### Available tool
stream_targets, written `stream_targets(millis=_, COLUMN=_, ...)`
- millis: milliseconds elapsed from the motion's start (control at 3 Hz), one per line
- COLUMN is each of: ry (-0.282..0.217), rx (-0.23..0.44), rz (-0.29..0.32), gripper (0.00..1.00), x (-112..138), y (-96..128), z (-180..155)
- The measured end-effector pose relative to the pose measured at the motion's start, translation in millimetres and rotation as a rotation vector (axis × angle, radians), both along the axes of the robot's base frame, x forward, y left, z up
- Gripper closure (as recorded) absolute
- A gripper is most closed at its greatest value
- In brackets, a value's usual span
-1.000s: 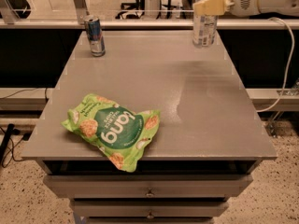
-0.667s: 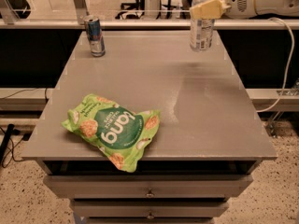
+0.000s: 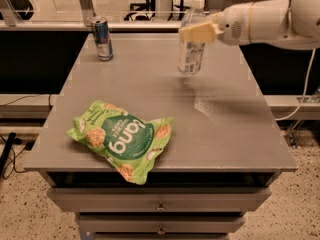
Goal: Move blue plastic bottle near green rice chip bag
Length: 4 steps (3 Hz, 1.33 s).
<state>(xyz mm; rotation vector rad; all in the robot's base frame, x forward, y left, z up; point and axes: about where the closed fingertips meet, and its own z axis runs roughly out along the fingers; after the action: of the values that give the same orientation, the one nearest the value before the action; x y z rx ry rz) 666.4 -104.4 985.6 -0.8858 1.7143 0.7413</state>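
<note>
Three things share the grey desk: a blue plastic bottle, a green rice chip bag and a short blue-silver can. The tool reaches in from the right on a white arm and is clamped around the upper body of the blue plastic bottle, one beige finger lying across its front just below the shoulder. The bottle stands upright over the far middle of the desk, white cap on top and pale label on its lower half; I cannot tell whether its base touches the surface or hangs just above it. The green rice chip bag lies flat and crumpled near the front left edge, one corner overhanging the front rim, well apart from the bottle. The can stands upright at the far left corner. Below the desk top, drawers with small knobs face the camera.
</note>
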Motion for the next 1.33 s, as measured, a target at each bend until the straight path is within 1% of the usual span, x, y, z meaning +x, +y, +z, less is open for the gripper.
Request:
stream_targets(millis=333, ry=0.020, rx=0.027, rz=0.076, gripper=1.00, x=-24.8, y=46.6, z=-34.1)
stream_targets(millis=667, ry=0.052, rx=0.027, rz=0.129, gripper=1.00, x=-44.0, y=73.9, z=-59.1)
stream_targets(millis=1333, ry=0.052, rx=0.027, rz=0.129, gripper=1.00, x=-44.1, y=73.9, z=-49.3)
